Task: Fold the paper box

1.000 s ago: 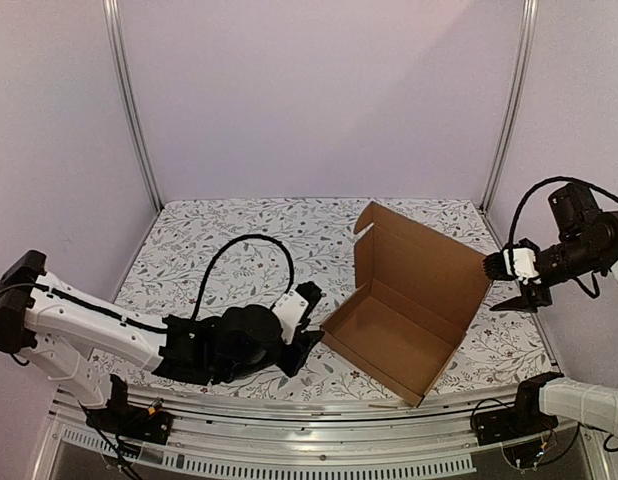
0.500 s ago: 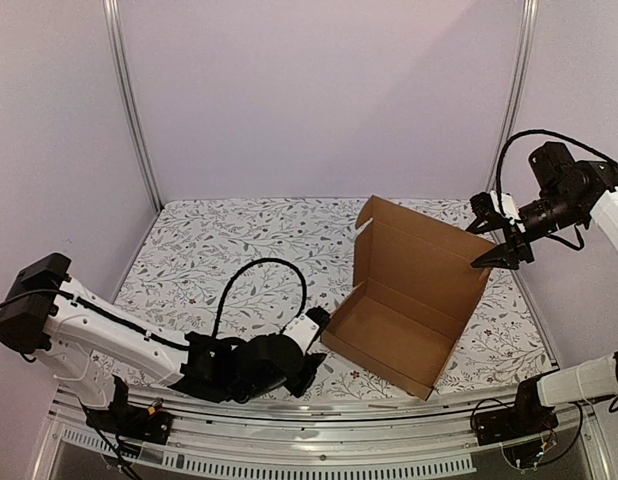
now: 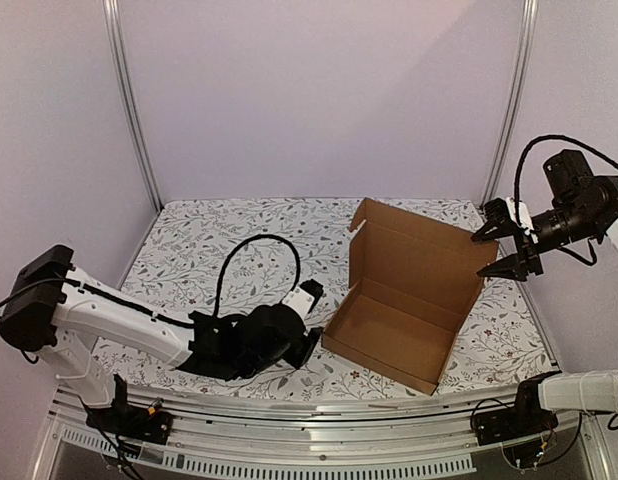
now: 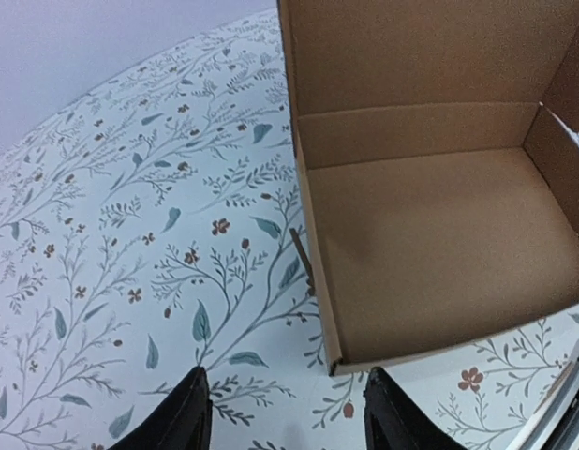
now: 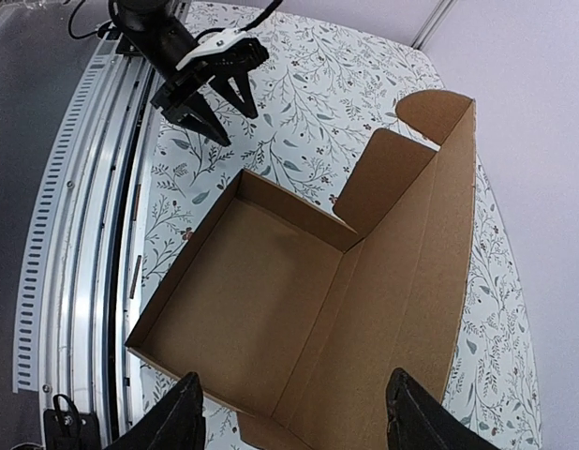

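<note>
While the paper box [image 3: 404,300] sits right of centre on the table [image 3: 219,240], tray [image 3: 389,335] formed and lid [image 3: 419,255] upright, both pincers are partly open and empty. The right gripper [image 3: 482,257], at the lid's top corner, should press it down evenly; the left gripper [image 4: 288,417], beside the tray, could brace it.

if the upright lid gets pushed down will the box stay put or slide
It would probably slide: the paper box is empty, thin cardboard, likely light, and nothing grips it on the tablecloth. The upright lid should hinge at its crease but may spring back.
</note>
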